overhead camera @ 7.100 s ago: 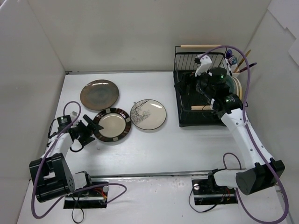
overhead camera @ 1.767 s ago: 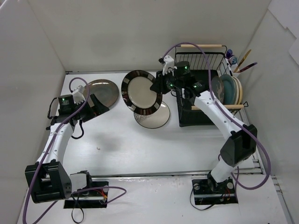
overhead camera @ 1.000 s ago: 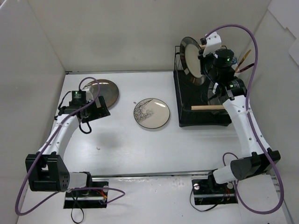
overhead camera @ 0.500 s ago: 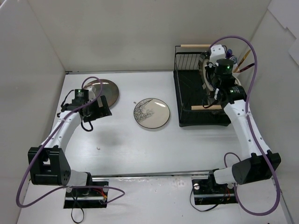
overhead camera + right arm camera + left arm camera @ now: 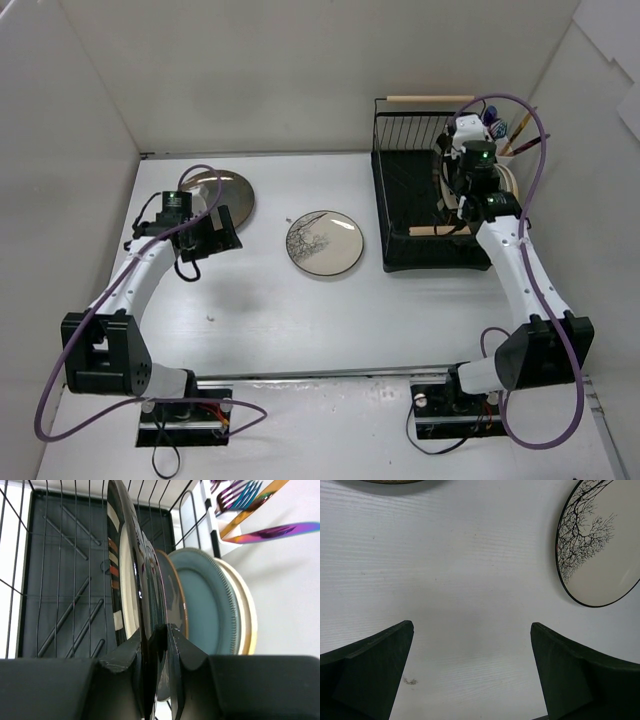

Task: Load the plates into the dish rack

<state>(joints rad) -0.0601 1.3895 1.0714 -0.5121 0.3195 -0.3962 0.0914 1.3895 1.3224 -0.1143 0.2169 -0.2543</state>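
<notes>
R gripper (image 5: 161, 666) clamped on rim of dark-rimmed plate (image 5: 125, 580), which stands upright in dish rack (image 5: 410, 215) next to teal plate (image 5: 205, 605). L gripper (image 5: 471, 626) wide open over counter (image 5: 445, 555), near branch-pattern plate (image 5: 600, 545).

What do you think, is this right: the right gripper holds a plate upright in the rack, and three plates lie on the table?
Not quite. Two plates lie on the table, not three: the brown plate and the branch plate, as the top view shows. The rest is right: the right gripper holds the dark-rimmed plate upright in the rack.
</notes>
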